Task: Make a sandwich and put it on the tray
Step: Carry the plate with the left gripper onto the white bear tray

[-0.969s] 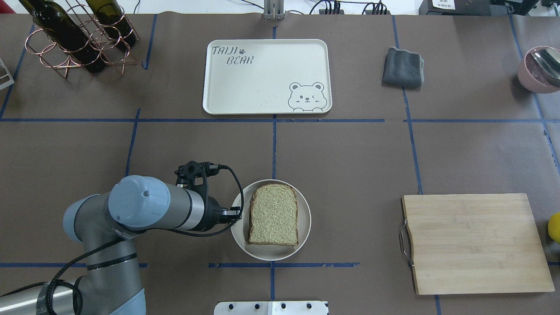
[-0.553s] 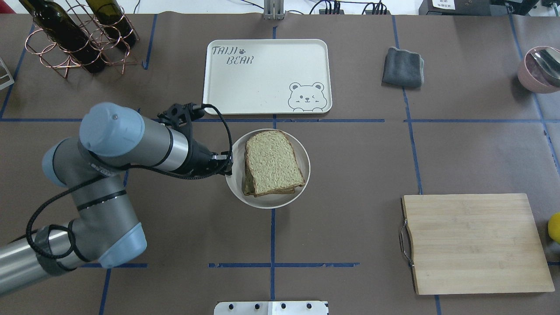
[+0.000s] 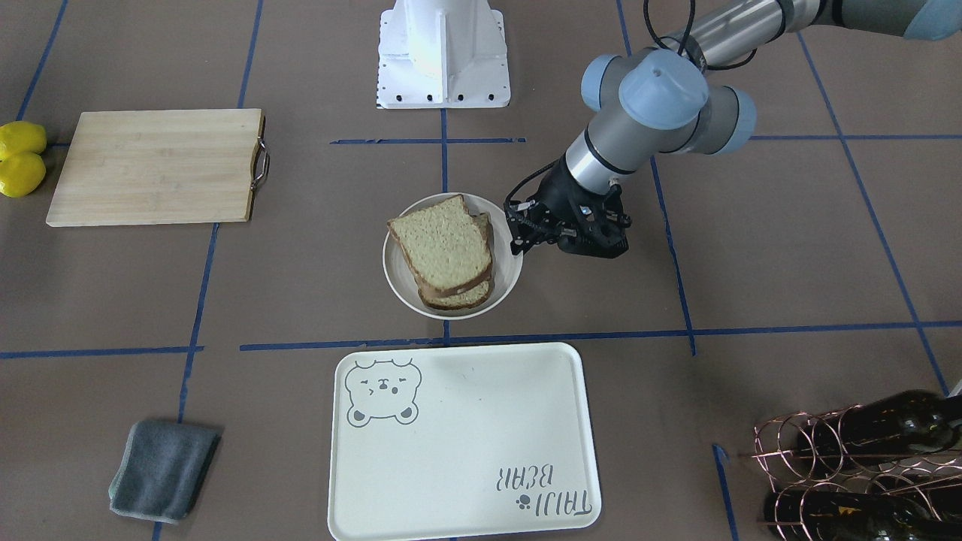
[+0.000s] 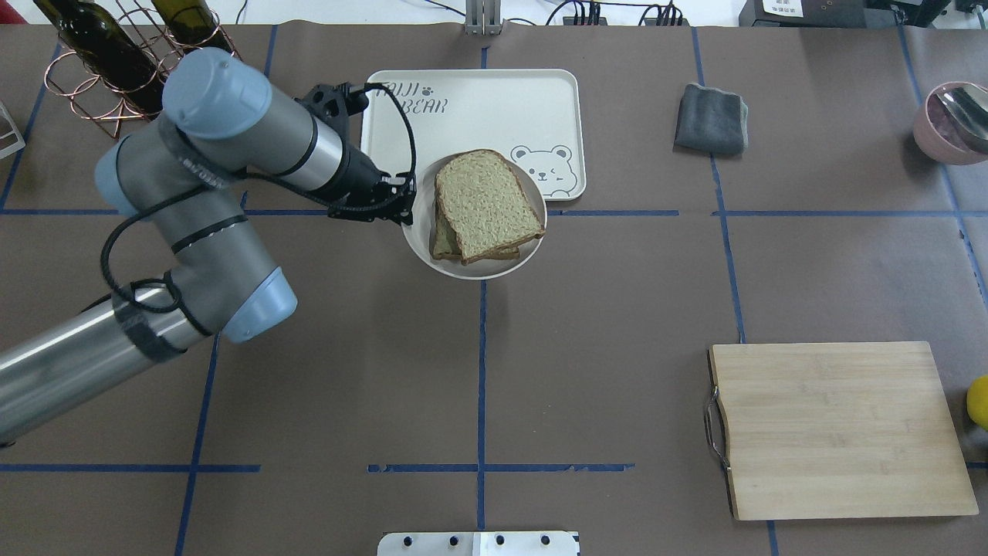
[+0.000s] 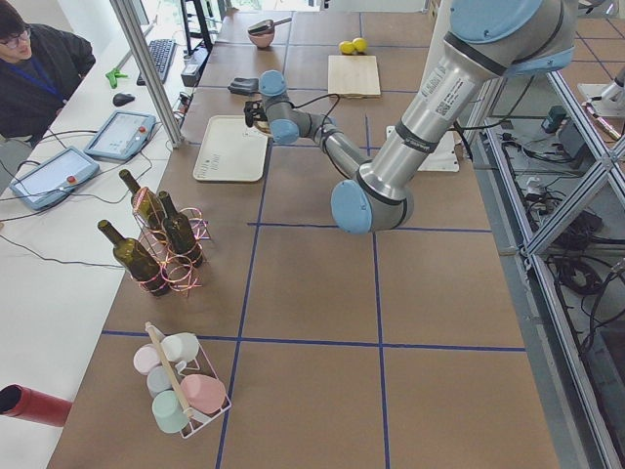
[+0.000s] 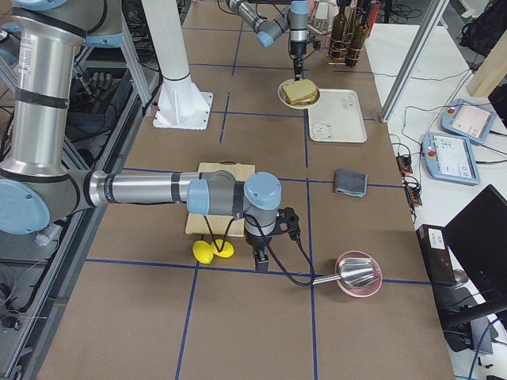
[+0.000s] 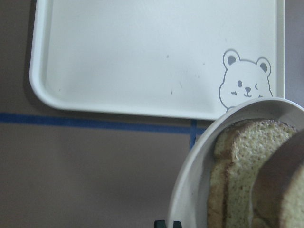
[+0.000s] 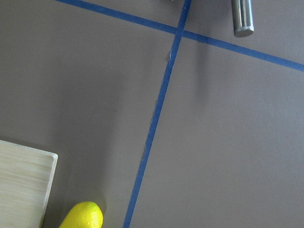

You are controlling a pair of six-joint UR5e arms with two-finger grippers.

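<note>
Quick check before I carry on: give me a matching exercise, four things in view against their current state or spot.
1 plate
2 tray
3 cutting board
4 cloth

A beside the lemons
B grey, folded
C rim clamped by the left gripper
D printed with a bear face

Pairs: 1-C, 2-D, 3-A, 4-B

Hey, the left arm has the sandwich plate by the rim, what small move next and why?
Probably carry the plate farther over the tray before lowering: the left fingers pinch its rim, and the plate only overlaps the tray's near edge.
</note>
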